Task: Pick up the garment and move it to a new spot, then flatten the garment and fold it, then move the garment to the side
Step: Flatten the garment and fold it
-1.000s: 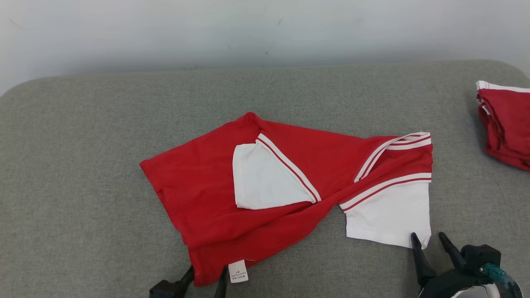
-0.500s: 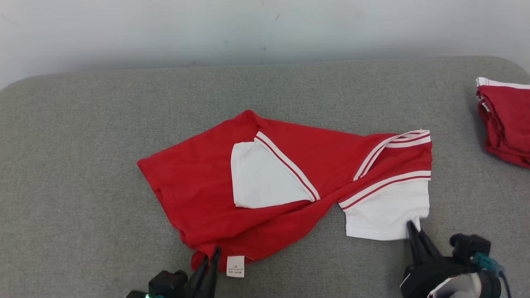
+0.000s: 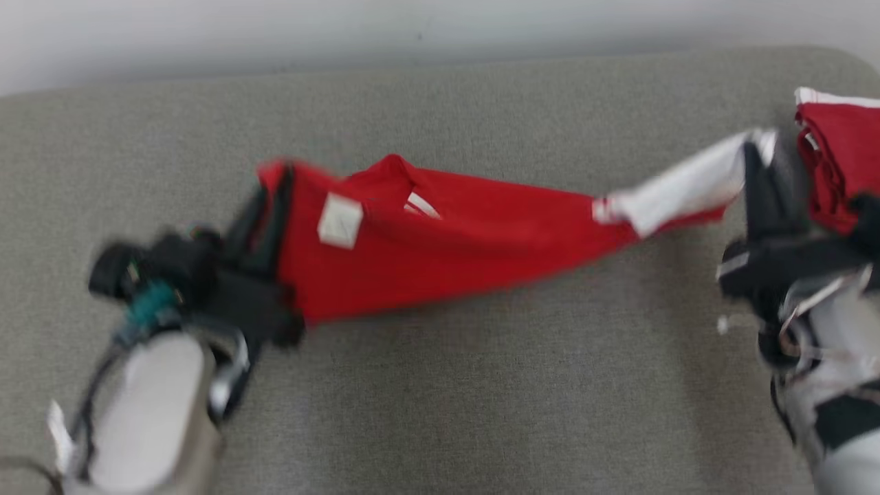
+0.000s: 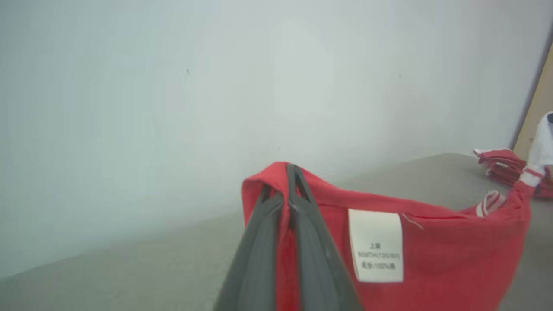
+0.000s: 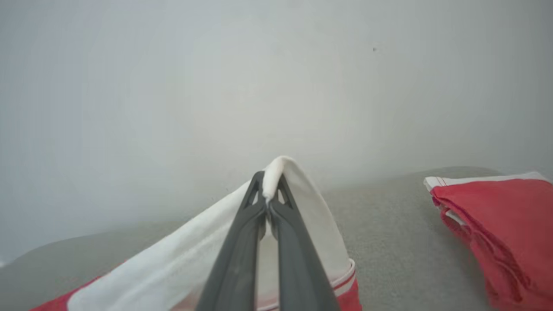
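The garment [image 3: 447,254] is a red shirt with white, red-striped sleeves. It hangs stretched between my two grippers above the grey padded surface [image 3: 440,385]. My left gripper [image 3: 271,196] is shut on its red hem near the white care label [image 3: 339,221]; the left wrist view shows the fingers [image 4: 298,233] pinching red cloth [image 4: 449,255] beside that label [image 4: 376,245]. My right gripper [image 3: 755,161] is shut on the white sleeve end [image 3: 687,185]; in the right wrist view the white cloth [image 5: 302,203] folds over the tips of my gripper [image 5: 268,190]. The head view is motion-blurred.
A stack of folded red and white garments [image 3: 839,155] lies at the right edge of the surface, close beside my right gripper, also seen as the stack [image 5: 505,224] and the distant stack [image 4: 501,166]. A pale wall [image 3: 344,31] rises behind the surface.
Both grippers closed on the garment's near edge and lifted it up and away from me. The shirt went from lying crumpled flat to hanging stretched. The camera view has also shifted.
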You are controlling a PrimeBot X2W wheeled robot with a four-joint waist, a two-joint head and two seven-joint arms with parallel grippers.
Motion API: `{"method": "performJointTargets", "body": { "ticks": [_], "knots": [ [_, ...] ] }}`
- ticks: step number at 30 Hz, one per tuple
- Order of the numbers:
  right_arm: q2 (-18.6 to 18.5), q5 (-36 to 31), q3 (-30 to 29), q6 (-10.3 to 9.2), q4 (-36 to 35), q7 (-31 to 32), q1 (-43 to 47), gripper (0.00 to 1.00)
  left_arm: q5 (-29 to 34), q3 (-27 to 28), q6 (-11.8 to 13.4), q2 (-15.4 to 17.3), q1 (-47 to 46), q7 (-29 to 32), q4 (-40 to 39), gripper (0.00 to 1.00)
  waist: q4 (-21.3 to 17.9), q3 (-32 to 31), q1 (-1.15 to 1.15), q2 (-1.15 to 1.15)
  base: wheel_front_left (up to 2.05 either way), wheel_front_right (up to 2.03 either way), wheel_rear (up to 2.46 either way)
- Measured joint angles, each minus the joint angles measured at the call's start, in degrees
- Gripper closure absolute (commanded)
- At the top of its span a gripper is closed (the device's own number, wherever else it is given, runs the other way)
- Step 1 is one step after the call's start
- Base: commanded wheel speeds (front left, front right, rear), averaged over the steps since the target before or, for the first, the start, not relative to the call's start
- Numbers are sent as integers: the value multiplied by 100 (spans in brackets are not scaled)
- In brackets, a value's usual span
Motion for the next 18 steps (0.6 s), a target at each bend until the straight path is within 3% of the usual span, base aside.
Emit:
{"method": "performJointTargets", "body": {
  "ticks": [4,10,14,18],
  "knots": [
    [-157,411,19,1,-145,187,-1273,100,-278,-113,-31,394,-1474,366,-87,100,-43,338,0,0,0,0,0],
    [-383,757,-2,0,-157,844,-3248,100,-1209,-48,-41,751,-3852,1323,15,100,-106,1022,1,1,0,0,0],
    [-458,724,-5,1,94,1183,-4791,100,-1490,152,-41,956,-5450,1805,487,100,-154,1546,2,1,0,0,0],
    [-420,552,21,1,599,1290,-6091,100,-1575,291,51,892,-6722,1838,1259,100,-206,2026,2,1,0,0,0]
  ]
}}
